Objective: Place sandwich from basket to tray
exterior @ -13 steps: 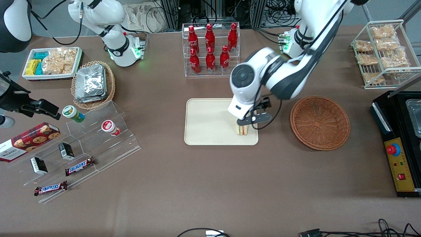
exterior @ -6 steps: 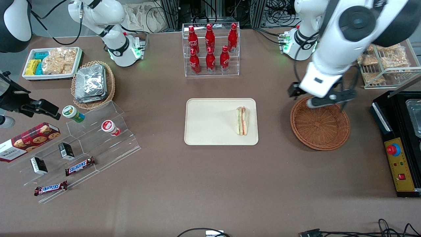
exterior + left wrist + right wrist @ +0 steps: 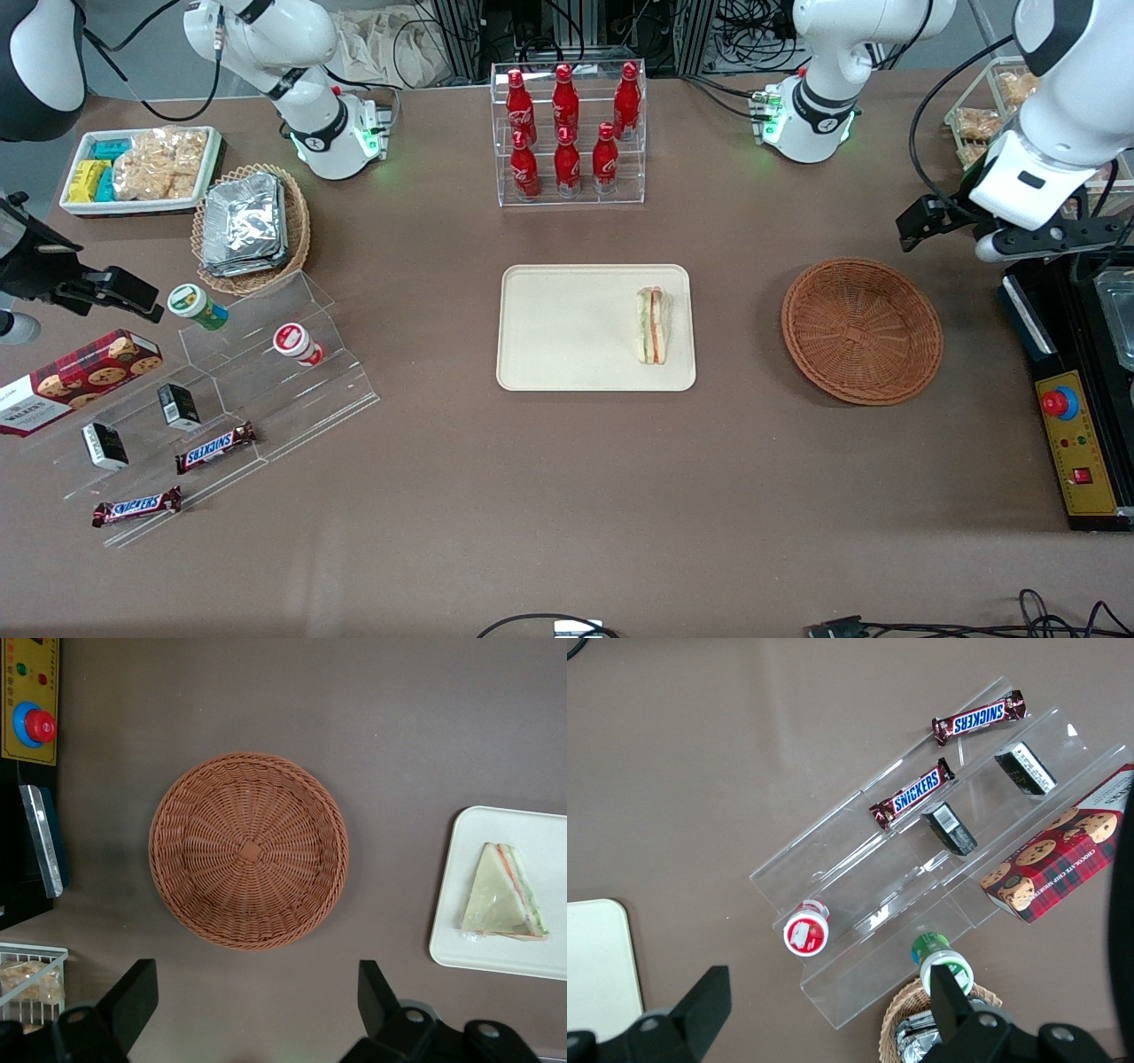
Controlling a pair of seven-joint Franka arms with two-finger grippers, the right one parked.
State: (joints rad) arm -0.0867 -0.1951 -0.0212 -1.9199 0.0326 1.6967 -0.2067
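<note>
While my gripper (image 3: 1019, 232) hung spread wide and empty, high off at the basket's (image 3: 862, 330) two o'clock, the sandwich (image 3: 653, 325) lay on the tray (image 3: 567, 328).

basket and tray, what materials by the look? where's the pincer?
Basket: brown woven wicker or rattan, matte; radial weave and braided rim show. Tray: likely moulded plastic, cream, smooth low-sheen, rounded corners, low rim; the sandwich lies on it. Pincer: open, holding nothing, above the table toward the working arm's end.
</note>
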